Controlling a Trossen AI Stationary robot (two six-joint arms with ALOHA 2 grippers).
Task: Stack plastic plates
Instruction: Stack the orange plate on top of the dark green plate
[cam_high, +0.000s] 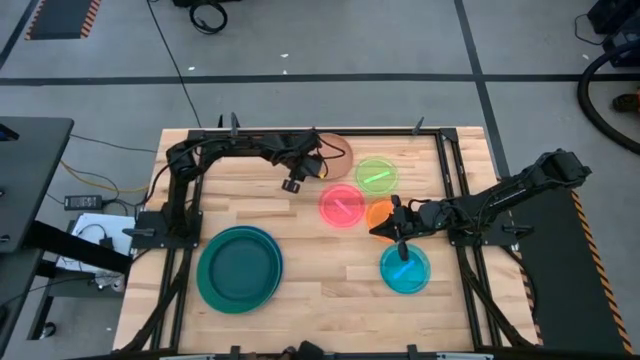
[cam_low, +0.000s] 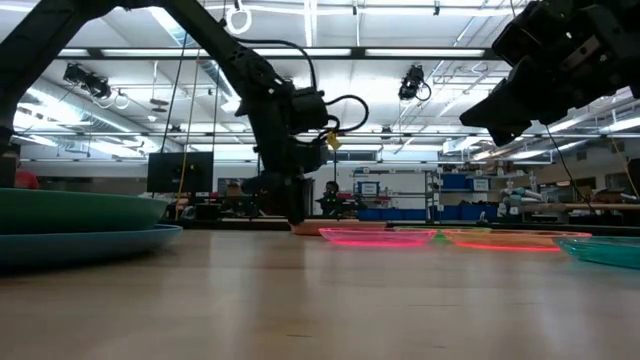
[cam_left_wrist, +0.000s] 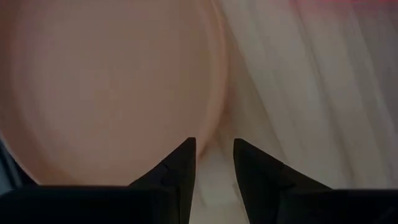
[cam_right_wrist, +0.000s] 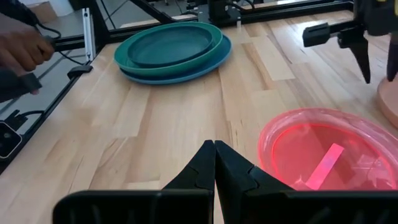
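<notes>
A tan plate (cam_high: 338, 156) lies flat at the table's far middle, partly under my left arm. My left gripper (cam_high: 293, 184) is down at the table beside it, open by a narrow gap. In the left wrist view its fingers (cam_left_wrist: 214, 149) stand on either side of the tan plate's (cam_left_wrist: 112, 87) rim. The green (cam_high: 377, 175), pink (cam_high: 342, 207), orange (cam_high: 381, 212) and cyan (cam_high: 405, 268) small plates lie singly at the right. The large dark-teal plate lies on the blue one (cam_high: 240, 268) at the near left. My right gripper (cam_high: 380, 231) is shut, empty, raised beside the orange plate. My left gripper comes at the tan plate's rim (cam_left_wrist: 214, 106) from above, pointing down, with one finger over the plate and one over the bare table. I cannot tell whether the fingers touch the rim. The plate lies flat on the table.
Black frame rails (cam_high: 455, 180) run along the table's left, right and far sides. Bare wood (cam_high: 330, 280) lies between the large stack and the cyan plate. A person's hand (cam_right_wrist: 25, 43) shows beyond the table's left edge in the right wrist view.
</notes>
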